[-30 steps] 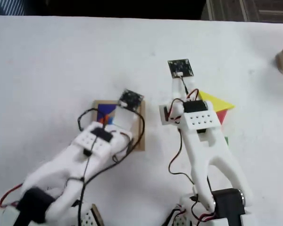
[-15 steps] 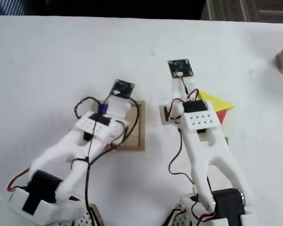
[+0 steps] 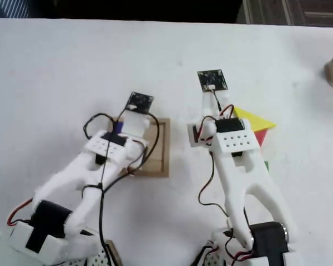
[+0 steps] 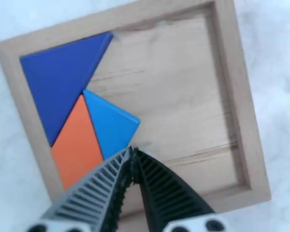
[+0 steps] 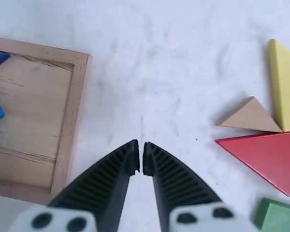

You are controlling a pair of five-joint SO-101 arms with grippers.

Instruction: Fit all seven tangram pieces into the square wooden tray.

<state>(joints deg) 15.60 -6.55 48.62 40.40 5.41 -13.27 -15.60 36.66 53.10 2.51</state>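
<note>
**Three tangram pieces in the tray, four loose on the surface, both pairs of fingers empty**

The left fingers (image 4: 157,191) are seen pressed together with no gap and nothing held between them. Their tips are poised over the square wooden tray (image 4: 234,96), just beside the edge of a light blue triangle (image 4: 111,125); whether the wood is touched cannot be told. The right fingers (image 5: 111,188) are drawn almost together, with only a thin slit left at the tips, and nothing is gripped. They are held above the bare white surface (image 5: 183,58), between the tray's rim and the loose pieces.

Three pieces are counted inside the tray, packed into one corner area: a large dark blue triangle (image 4: 58,79), an orange piece (image 4: 77,147) laid against it, and the light blue triangle touching both. Most of the tray's floor is left uncovered.

Four pieces are counted outside the tray, grouped close together on the surface: a yellow triangle (image 5: 285,87), a small tan triangle (image 5: 251,118) just beside it, a red triangle (image 5: 266,154), and a green piece (image 5: 278,217) cut off at the frame edge.

From the high view, the tray is seen partly covered by the left arm, and the loose pieces are found beyond the right arm.
</note>
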